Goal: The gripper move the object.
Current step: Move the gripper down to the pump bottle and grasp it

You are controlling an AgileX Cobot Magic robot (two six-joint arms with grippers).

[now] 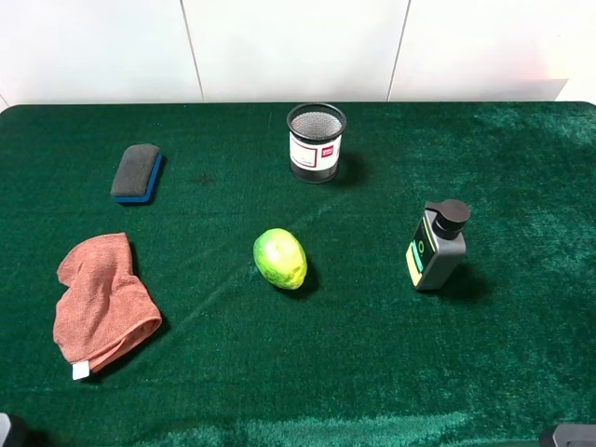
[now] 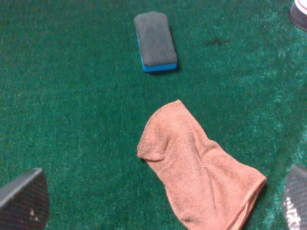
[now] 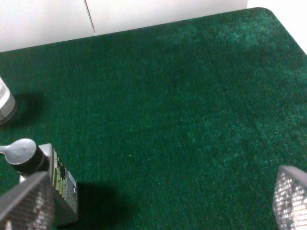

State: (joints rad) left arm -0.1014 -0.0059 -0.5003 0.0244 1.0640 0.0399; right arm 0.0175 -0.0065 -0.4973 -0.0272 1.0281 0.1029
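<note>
Landmark: we place everything from the one yellow-green oval fruit (image 1: 279,258), lying mid-way across the dark green felt surface (image 1: 521,168).
Container: one black mesh cup with a white label (image 1: 315,154) stands behind the fruit, towards the white wall, mouth up; inside we see only its mesh floor.
Counts: one fruit, one cup, one bottle, one eraser, one cloth, two claws.
Task's thing: the small dark grey rectangular pump bottle with a black pump head (image 1: 436,247) stands right of the fruit in the high view, well apart from it.
Bottle axis: it stands on its base, long axis rising from the surface, green-and-yellow label face turned to the fruit side; we cannot settle the spout's heading.
Eraser: a grey-topped, blue-based felt block (image 1: 137,172) lies behind and left of the fruit.
Cloth: a crumpled salmon-pink rag (image 1: 100,303) lies left of the fruit.
Left claw (image 2: 160,206): fingers spread wide, gripping nothing, above the rag.
Right claw (image 3: 158,201): fingers spread wide, gripping nothing; one fingertip (image 3: 26,203) overlaps the bottle (image 3: 57,184) in its wrist view.
</note>
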